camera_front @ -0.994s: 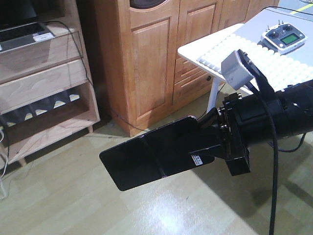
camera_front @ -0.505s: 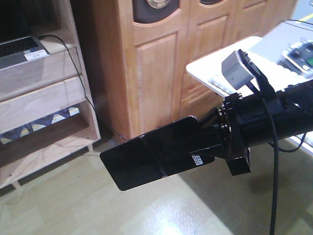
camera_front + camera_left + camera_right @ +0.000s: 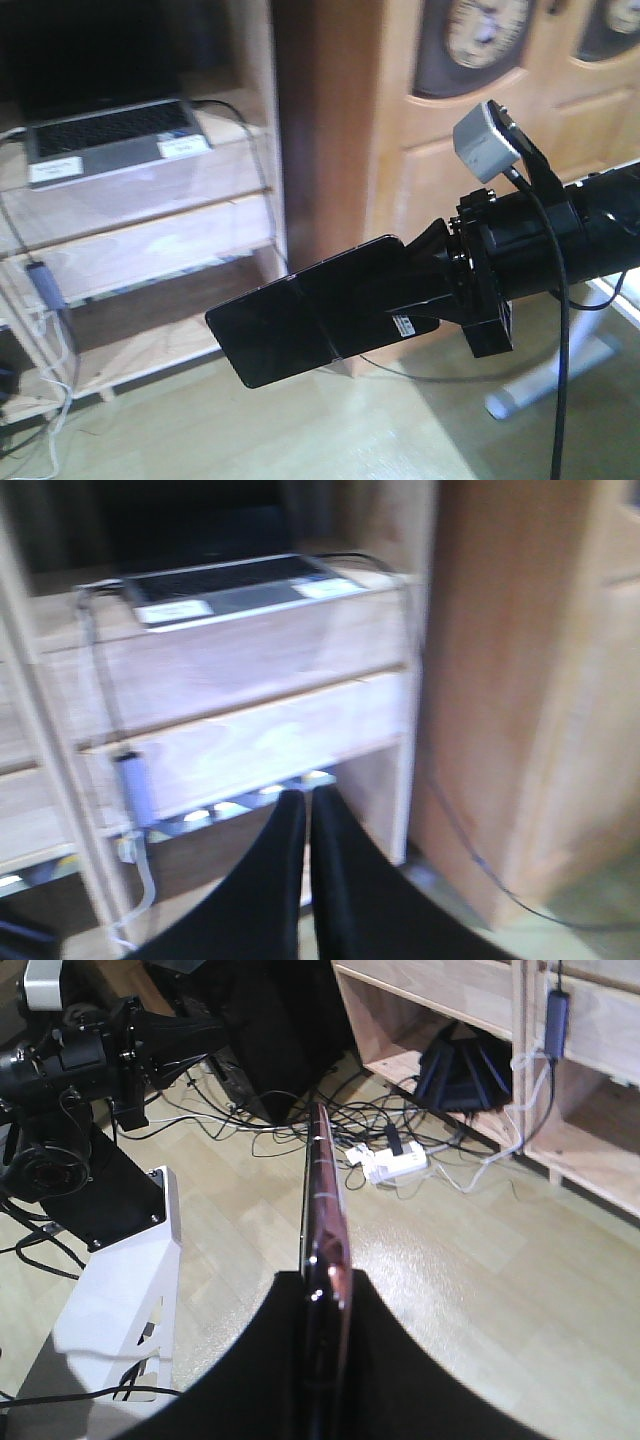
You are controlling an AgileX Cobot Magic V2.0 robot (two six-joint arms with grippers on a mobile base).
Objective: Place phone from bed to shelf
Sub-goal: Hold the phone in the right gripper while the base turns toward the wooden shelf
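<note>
Black glossy thin smartphone slab (image 3: 290,330), pinkish-rimmed (small white sticker (image 3: 405,325) near its gripped end), sits clamped in the right gripper (image 3: 327,1285); the left gripper (image 3: 305,880) is pinched together, empty.

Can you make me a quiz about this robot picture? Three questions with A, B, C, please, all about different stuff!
1. Where does the laptop sit?
A. on the shelf
B. on a chair
C. in a gripper

2. What colour is the flat face of the phone?
A. white
B. green
C. black

3. How is the right gripper?
A. open and empty
B. shut on the phone
C. shut on a cup

Answers:
1 A, the front view shows it on top of the pale wood unit.
2 C, it looks glossy black in the front view.
3 B, the right wrist view shows it clamped on the phone's edge.
</note>
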